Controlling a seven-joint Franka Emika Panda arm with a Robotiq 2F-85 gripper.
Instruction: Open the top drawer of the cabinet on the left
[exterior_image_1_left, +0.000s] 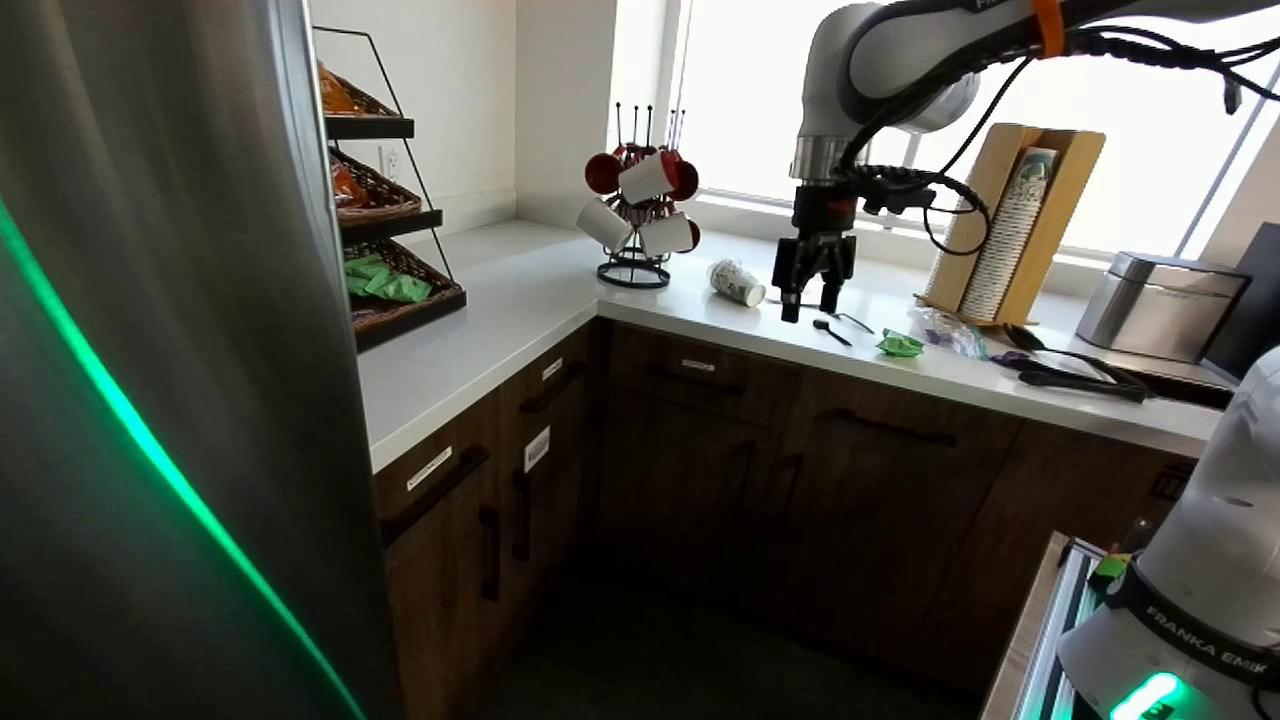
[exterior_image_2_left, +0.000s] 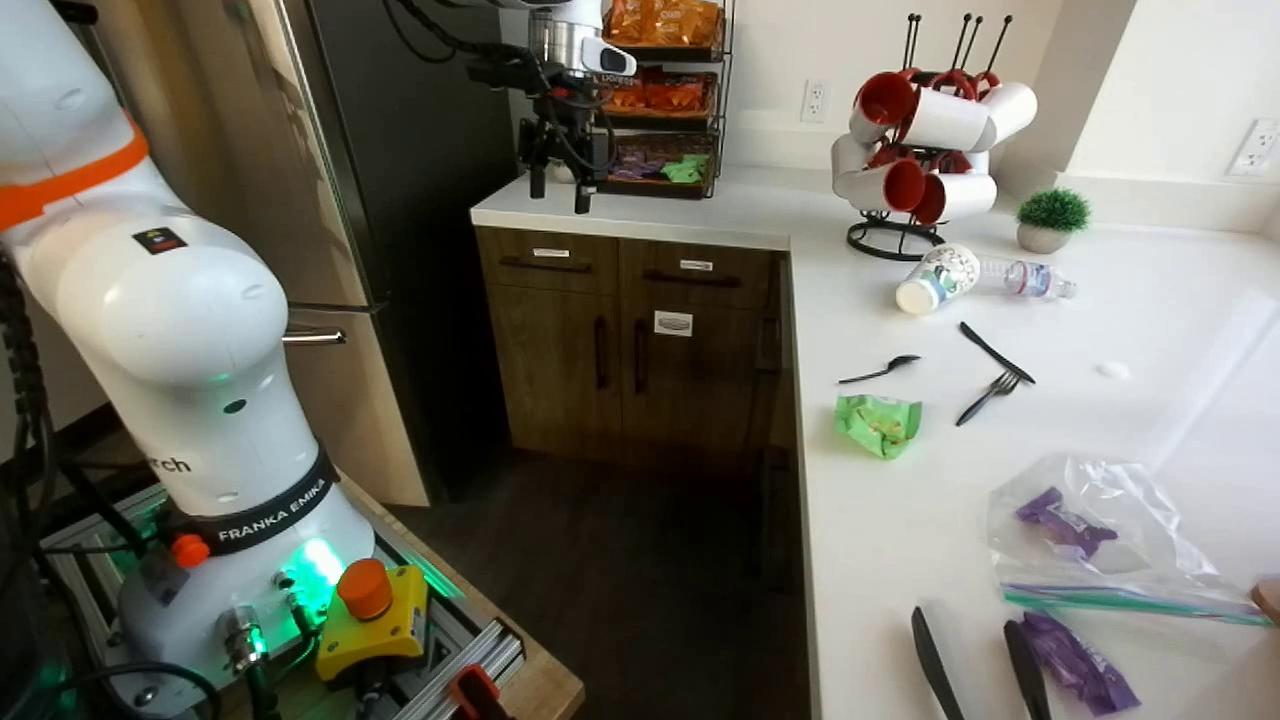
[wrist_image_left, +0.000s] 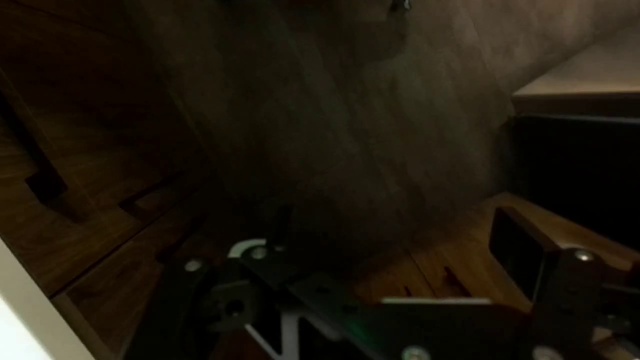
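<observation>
The cabinet on the left (exterior_image_2_left: 555, 375) is dark brown wood under a white countertop (exterior_image_2_left: 760, 222); it also shows in an exterior view (exterior_image_1_left: 440, 610). Its top drawer (exterior_image_2_left: 550, 280), nearest the refrigerator, has a white label and a slim dark bar handle; it also shows in an exterior view (exterior_image_1_left: 465, 438). The drawer is closed, flush with its neighbour. My gripper (exterior_image_2_left: 560, 198) points down, open and empty, in the air above countertop height; it also shows in an exterior view (exterior_image_1_left: 811, 305). In the wrist view the open fingers (wrist_image_left: 395, 240) are over dark floor, with cabinet doors (wrist_image_left: 480, 255) beyond.
A steel refrigerator (exterior_image_1_left: 180, 400) stands beside the cabinet. A snack rack (exterior_image_1_left: 400, 230) and mug tree (exterior_image_1_left: 640, 215) stand on the counter. A paper cup (exterior_image_2_left: 938, 280), plastic cutlery and a green wrapper (exterior_image_2_left: 880, 425) lie on the other counter arm, with more cabinets (exterior_image_1_left: 880, 480) below.
</observation>
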